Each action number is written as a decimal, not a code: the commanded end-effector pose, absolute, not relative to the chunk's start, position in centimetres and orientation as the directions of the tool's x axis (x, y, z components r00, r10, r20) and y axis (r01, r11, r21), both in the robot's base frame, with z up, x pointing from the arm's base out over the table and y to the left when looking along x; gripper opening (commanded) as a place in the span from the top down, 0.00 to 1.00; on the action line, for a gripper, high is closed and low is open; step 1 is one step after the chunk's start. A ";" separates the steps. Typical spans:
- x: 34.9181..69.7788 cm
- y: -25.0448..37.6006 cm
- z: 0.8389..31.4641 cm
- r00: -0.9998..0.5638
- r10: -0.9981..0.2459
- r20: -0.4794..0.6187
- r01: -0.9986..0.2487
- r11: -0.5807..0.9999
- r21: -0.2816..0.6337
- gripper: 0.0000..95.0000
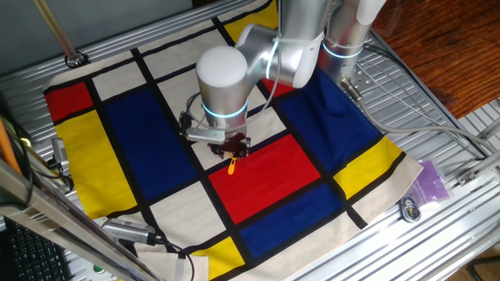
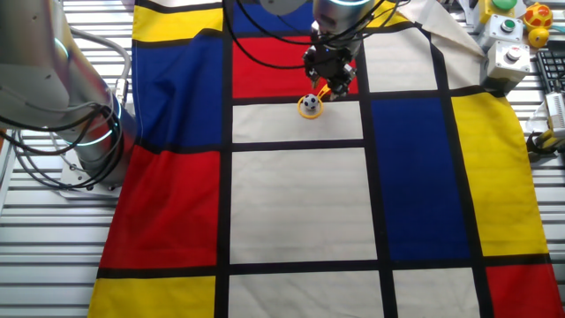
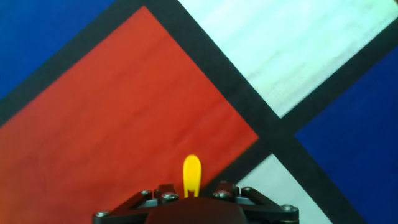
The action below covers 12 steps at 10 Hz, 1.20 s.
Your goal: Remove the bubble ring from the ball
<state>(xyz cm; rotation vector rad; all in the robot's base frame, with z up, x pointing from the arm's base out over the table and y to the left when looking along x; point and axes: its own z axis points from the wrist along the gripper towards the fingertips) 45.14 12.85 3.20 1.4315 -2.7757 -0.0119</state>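
Observation:
The bubble ring (image 2: 323, 91) is yellow-orange. In the other fixed view its loop lies around the small black-and-white ball (image 2: 309, 104) on a white square of the cloth, near a red square. Its handle lies on the cloth beneath my gripper (image 2: 330, 72), which stands right over it and is partly open. In one fixed view the handle's free end (image 1: 231, 165) sticks out below the gripper (image 1: 233, 146) over the red square, and the ball is hidden behind the hand. The hand view shows the handle tip (image 3: 191, 173) on the cloth below the jaws. The ball is out of that view.
A cloth of red, blue, yellow and white squares (image 2: 300, 203) covers the table. A button box (image 2: 508, 55) and coloured toys (image 2: 537, 18) sit at one corner. A purple bag (image 1: 430, 179) lies off the cloth edge. The arm's base (image 2: 84, 132) stands beside the cloth.

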 end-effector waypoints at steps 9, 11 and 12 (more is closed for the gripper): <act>43.5 11.8 2.6 -0.564 -0.826 0.007 -0.826 0.564 0.010 0.60; 43.2 11.7 2.6 -0.561 -0.828 0.007 -0.828 0.561 0.007 0.60; 43.2 11.7 2.5 -0.562 -0.827 0.007 -0.827 0.562 0.006 0.60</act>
